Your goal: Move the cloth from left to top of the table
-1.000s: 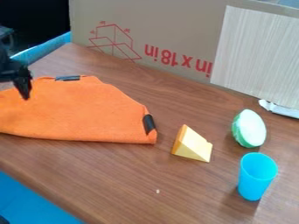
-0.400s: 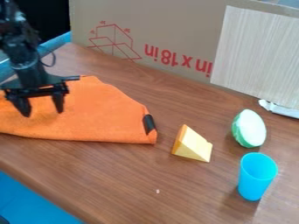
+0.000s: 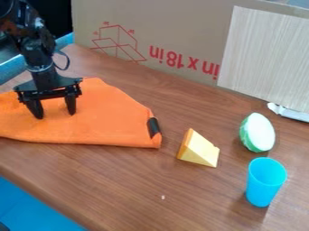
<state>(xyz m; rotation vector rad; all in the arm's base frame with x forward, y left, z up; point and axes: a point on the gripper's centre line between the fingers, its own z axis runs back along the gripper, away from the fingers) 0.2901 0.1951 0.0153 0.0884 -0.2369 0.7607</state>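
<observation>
Cloth [image 3: 114, 122]'s on the left of the desk [image 3: 120, 185], its left end cut off, and my pincer [image 3: 56, 114], released with fingers spread, kinda hides a bit of it.

- One blue cup [image 3: 263, 184], on one brown surface [image 3: 138, 185]
- One orange cloth [image 3: 111, 121], well to the left of the cup
- One yellow wedge [image 3: 200, 151], near the cup, to its upper left
- One green-and-white rounded piece [image 3: 259, 132], just behind the cup
- One cardboard panel [image 3: 181, 27] and one pale striped board [image 3: 265, 56], well behind the cup
- One black gripper [image 3: 55, 114], two fingers [image 3: 71, 104], well left of the cup
</observation>
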